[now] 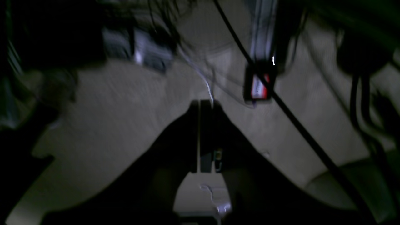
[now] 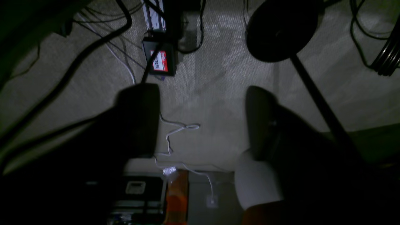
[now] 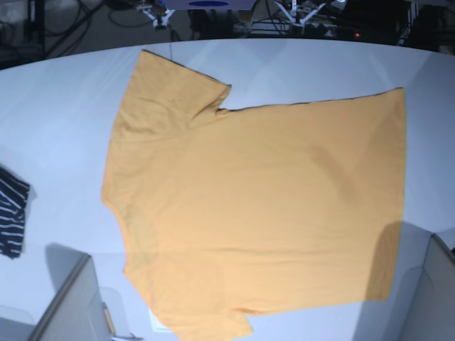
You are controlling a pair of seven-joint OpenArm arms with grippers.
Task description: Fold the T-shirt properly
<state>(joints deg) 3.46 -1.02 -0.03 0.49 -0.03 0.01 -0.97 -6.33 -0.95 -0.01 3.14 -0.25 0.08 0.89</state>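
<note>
The orange-yellow T-shirt (image 3: 256, 206) lies spread flat on the white table (image 3: 57, 121) in the base view, with its sleeves to the left and its hem to the right. Neither wrist view shows the shirt; both look at a grey carpeted floor. In the left wrist view my left gripper (image 1: 200, 104) is shut, its dark fingers pressed together with nothing between them. In the right wrist view my right gripper (image 2: 200, 90) is open, with one finger (image 2: 139, 118) far from the other, and it holds nothing. In the base view neither gripper shows.
A small dark navy garment with white stripes (image 3: 13, 213) lies at the table's left edge. Grey arm links rise at the bottom left (image 3: 67, 302) and bottom right (image 3: 435, 284) corners. On the floor are cables (image 2: 93, 50) and a black box with a red label (image 2: 159, 61).
</note>
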